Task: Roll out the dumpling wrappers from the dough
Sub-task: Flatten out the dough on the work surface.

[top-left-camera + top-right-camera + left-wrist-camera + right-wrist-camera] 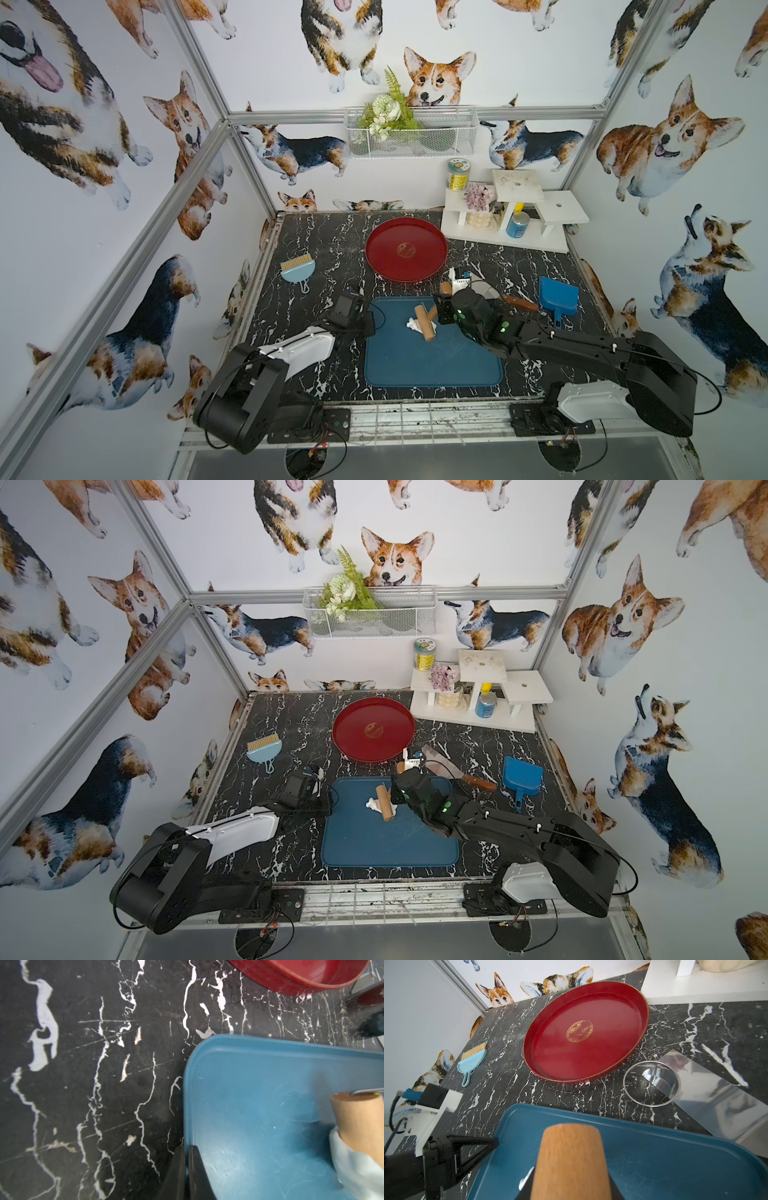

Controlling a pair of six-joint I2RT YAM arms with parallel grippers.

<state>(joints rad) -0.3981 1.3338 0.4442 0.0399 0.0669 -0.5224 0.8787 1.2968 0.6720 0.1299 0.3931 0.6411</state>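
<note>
The dough (pixel 412 324) (pixel 372 803) is a ragged white lump near the middle of the blue tray (pixel 432 365) (pixel 390 845), partly under the barrel of a wooden roller (pixel 424 326) (pixel 385 806). My right gripper (pixel 441 309) (pixel 395 791) (pixel 570 1190) is shut on the roller's wooden handle (pixel 571 1155). Beside the barrel, dough (pixel 353 1167) (pixel 525 1180) peeks out. My left gripper (pixel 372 322) (pixel 328 802) (pixel 187 1159) is shut on the tray's left rim (pixel 187 1105). No dumpling wrappers are in view.
Behind the tray lies an empty red plate (pixel 406 249) (pixel 585 1032). A metal ring cutter (pixel 652 1083) and a knife (pixel 519 303) (pixel 716 1095) lie at its right. A blue dustpan (pixel 557 297), a light-blue brush (pixel 297 270) and a white shelf (pixel 511 216) stand farther out.
</note>
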